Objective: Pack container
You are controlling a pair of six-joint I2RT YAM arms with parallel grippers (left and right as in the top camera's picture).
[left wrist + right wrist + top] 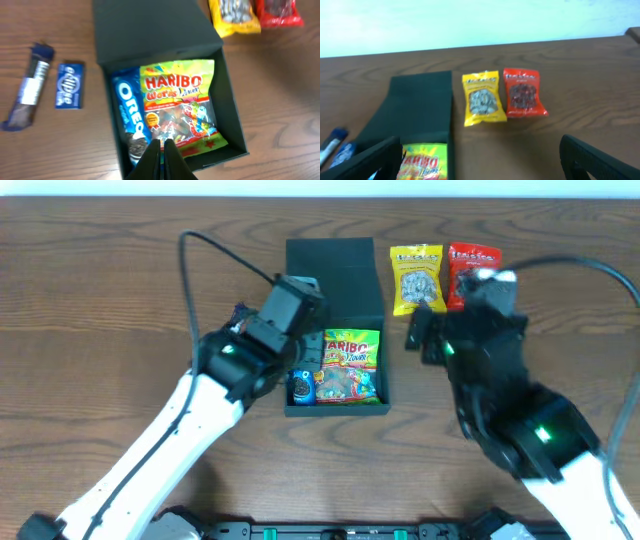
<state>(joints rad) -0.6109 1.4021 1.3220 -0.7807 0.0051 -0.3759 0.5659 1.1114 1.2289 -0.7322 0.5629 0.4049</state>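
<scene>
Now container [330,265]: 2 pkts [177,107] in, 2 beside; left gripper [161,142] closed, right gripper [480,145] wide.

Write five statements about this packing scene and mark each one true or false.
1. The Haribo bag lies inside the container. True.
2. The yellow packet is packed too. False: it lies on the table beside the red packet.
3. The left gripper is open. False: it is shut, with nothing in it.
4. The right gripper is open. True.
5. An Oreo packet lies in the container next to the Haribo bag. True.
</scene>
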